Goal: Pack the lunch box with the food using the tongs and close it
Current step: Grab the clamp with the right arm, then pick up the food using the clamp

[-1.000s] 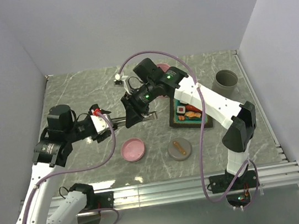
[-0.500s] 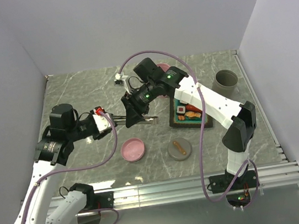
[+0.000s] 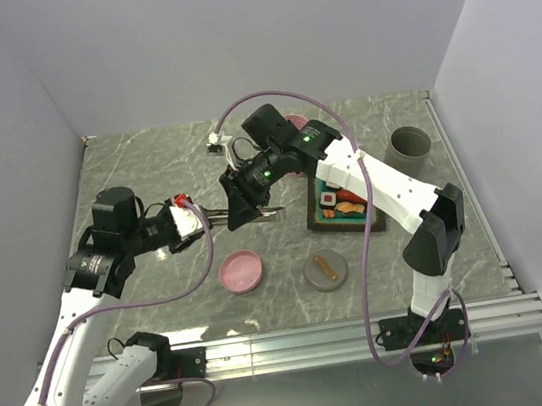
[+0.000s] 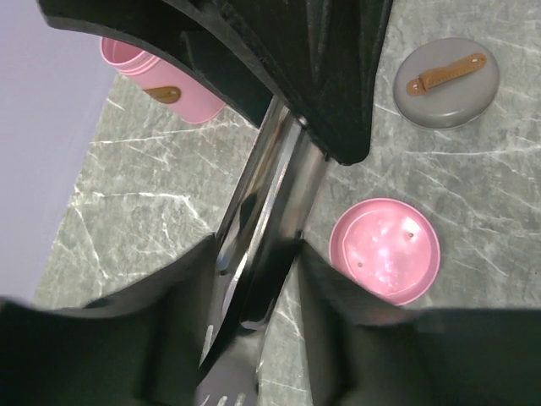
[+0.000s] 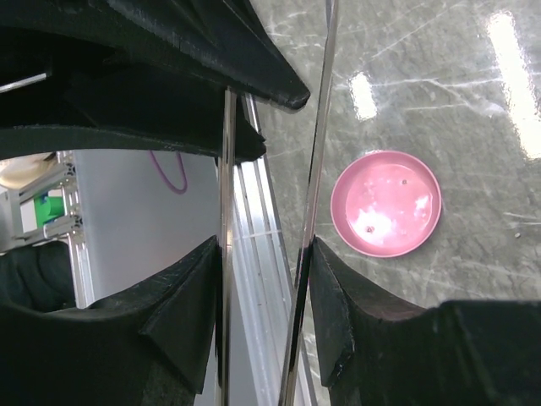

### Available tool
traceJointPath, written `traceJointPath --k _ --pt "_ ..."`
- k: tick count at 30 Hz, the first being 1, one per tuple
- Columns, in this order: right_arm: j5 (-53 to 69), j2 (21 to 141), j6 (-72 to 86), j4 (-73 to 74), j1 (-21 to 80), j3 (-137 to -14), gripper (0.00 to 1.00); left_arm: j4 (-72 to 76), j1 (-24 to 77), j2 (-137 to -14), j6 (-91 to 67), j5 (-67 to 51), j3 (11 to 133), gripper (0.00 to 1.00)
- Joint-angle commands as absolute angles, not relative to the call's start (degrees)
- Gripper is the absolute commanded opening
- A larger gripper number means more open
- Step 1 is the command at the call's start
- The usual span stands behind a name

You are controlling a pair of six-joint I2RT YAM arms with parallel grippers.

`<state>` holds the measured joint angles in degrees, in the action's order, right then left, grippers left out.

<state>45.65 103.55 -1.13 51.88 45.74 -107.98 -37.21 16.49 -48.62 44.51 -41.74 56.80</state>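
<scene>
The silver tongs (image 3: 217, 214) hang above the table between both arms. My right gripper (image 3: 244, 210) is shut on the tongs (image 5: 314, 169), one finger pressing each slim arm from outside. My left gripper (image 3: 200, 216) is shut on the tongs (image 4: 270, 203) nearer one end, its fingers (image 4: 330, 296) touching both sides. In the left wrist view the right gripper's black body (image 4: 296, 59) covers the tongs' far part. The lunch box (image 3: 313, 207), a black square tray, lies right of the grippers with sushi food (image 3: 337, 202) inside it.
A pink round lid (image 3: 241, 271) lies below the grippers, and a grey lid with a brown handle (image 3: 326, 271) lies to its right. A grey cup (image 3: 411, 148) stands at the right, and a pink cup (image 4: 152, 72) at the back. A metal rail (image 3: 370, 330) lines the near edge.
My left gripper has shifted slightly right toward the right gripper, and its jaws have narrowed onto the tongs. The right gripper has kept its hold and barely moved.
</scene>
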Motion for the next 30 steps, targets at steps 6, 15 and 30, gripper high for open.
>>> traceJointPath --k 6,15,30 --pt "44.7 102.6 -1.5 51.9 46.8 -110.3 0.47 -33.2 16.5 -48.1 41.1 -42.2 59.2 0.81" --pt "39.7 99.0 -3.3 52.4 41.9 -107.1 0.48 -25.1 16.4 -45.8 23.1 -44.8 63.2 0.95" --pt "32.8 77.7 -18.9 62.7 26.8 -91.6 0.55 -10.6 9.4 -46.7 -14.8 -48.6 65.6 0.99"
